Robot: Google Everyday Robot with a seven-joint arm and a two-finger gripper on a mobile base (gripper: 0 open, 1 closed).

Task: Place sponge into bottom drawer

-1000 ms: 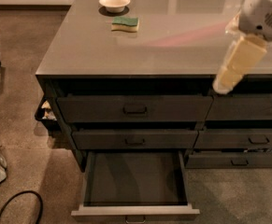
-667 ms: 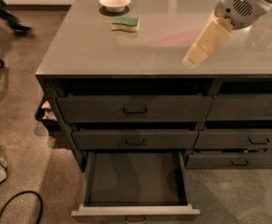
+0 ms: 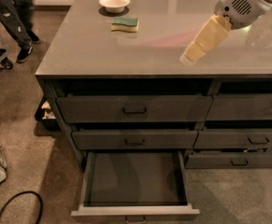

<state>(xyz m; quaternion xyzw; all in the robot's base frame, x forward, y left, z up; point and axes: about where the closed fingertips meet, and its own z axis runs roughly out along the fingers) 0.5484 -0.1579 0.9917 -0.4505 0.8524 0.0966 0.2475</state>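
A: Where's the gripper?
B: The cream-coloured gripper [image 3: 190,56], on a white arm head, hangs over the glossy grey worktop [image 3: 103,50]. Taking the round white bowl [image 3: 114,3] as reference, it's well apart from it, off to the camera's right and nearer the worktop's front edge. It's tilted, with the tip down and angled toward the bowl's side.
A: Released or clenched?
B: Can't tell from this view. It's well apart from the sponge, so it isn't grasping that.
A: Sponge location?
B: The small rectangular sponge [image 3: 125,24], green scouring layer over yellow foam, lies flat on the worktop with the green side up. It's just beside the bowl on the camera-near side, with a thin gap between them.
A: Drawer?
B: The dark grey, flat-fronted bottom drawer [image 3: 135,211] of the left column is pulled far out. It's low in view, straight toward the camera from the bowl, at floor level. The two matching drawers [image 3: 134,108] above it are shut. The sponge is not yet in the bottom drawer.
A: Anything else around?
B: A person's legs [image 3: 4,10] in dark trousers stand on a brown concrete floor, to the camera's left of the bowl and off the worktop. A black cable loop [image 3: 18,193] lies on the floor, far toward the camera and left of the bowl.
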